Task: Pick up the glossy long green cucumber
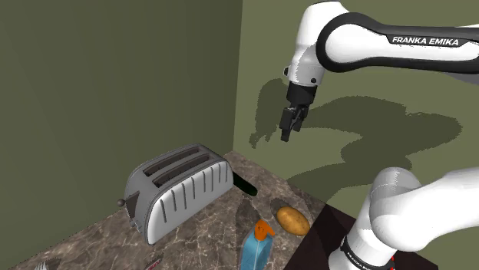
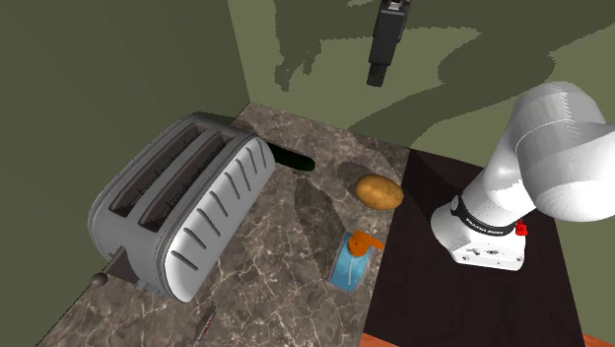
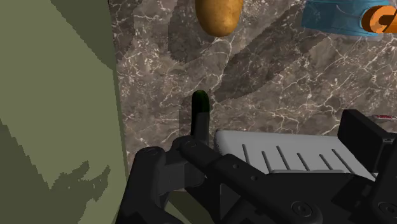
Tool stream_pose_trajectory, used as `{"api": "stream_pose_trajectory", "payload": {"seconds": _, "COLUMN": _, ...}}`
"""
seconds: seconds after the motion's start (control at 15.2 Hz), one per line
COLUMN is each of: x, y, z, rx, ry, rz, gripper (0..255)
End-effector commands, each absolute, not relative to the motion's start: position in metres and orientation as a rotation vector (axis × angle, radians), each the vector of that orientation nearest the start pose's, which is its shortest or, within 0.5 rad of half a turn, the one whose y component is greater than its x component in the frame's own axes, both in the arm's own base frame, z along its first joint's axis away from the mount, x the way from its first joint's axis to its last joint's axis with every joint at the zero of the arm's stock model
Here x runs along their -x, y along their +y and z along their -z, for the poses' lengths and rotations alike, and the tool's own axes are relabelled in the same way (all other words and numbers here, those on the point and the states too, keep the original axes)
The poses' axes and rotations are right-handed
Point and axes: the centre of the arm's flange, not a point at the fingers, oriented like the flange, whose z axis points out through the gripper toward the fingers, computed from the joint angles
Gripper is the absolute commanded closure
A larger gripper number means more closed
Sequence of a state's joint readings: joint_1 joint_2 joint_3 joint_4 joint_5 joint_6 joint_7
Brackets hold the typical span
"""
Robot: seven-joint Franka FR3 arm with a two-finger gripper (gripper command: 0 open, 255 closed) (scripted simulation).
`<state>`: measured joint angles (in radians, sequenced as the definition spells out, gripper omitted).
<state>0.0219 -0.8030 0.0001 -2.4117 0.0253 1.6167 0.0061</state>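
I see the toaster (image 1: 178, 192) on the desk (image 1: 211, 234). Just beside it, the dark green cucumber (image 1: 246, 185) lies along the back edge by the wall. My claw (image 1: 287, 136) hangs high above it; released or clenched, I can't tell.

Glossy cucumber (image 3: 200, 109), veined marble counter (image 1: 224, 227), brushed-metal toaster (image 1: 181, 190)
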Motion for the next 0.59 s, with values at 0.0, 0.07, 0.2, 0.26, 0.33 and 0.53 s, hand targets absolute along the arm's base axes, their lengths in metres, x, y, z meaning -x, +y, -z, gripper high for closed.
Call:
{"api": "stream_pose_trajectory", "payload": {"seconds": 0.0, "x": -0.306, "y": 0.009, "z": -0.573, "rx": 3.116, "ry": -0.023, "rz": 0.012, "gripper": 0}}
{"api": "stream_pose_trajectory", "payload": {"seconds": 0.07, "x": -0.312, "y": 0.005, "z": -0.563, "rx": 3.111, "ry": -0.024, "rz": 0.013, "gripper": 0}}
{"api": "stream_pose_trajectory", "payload": {"seconds": 0.2, "x": -0.326, "y": -0.003, "z": -0.541, "rx": 3.099, "ry": -0.027, "rz": 0.016, "gripper": 0}}
{"api": "stream_pose_trajectory", "payload": {"seconds": 0.26, "x": -0.332, "y": -0.007, "z": -0.53, "rx": 3.094, "ry": -0.028, "rz": 0.017, "gripper": 0}}
{"api": "stream_pose_trajectory", "payload": {"seconds": 0.33, "x": -0.339, "y": -0.011, "z": -0.519, "rx": 3.088, "ry": -0.029, "rz": 0.018, "gripper": 0}}
{"api": "stream_pose_trajectory", "payload": {"seconds": 0.53, "x": -0.359, "y": -0.022, "z": -0.486, "rx": 3.071, "ry": -0.032, "rz": 0.022, "gripper": 0}}
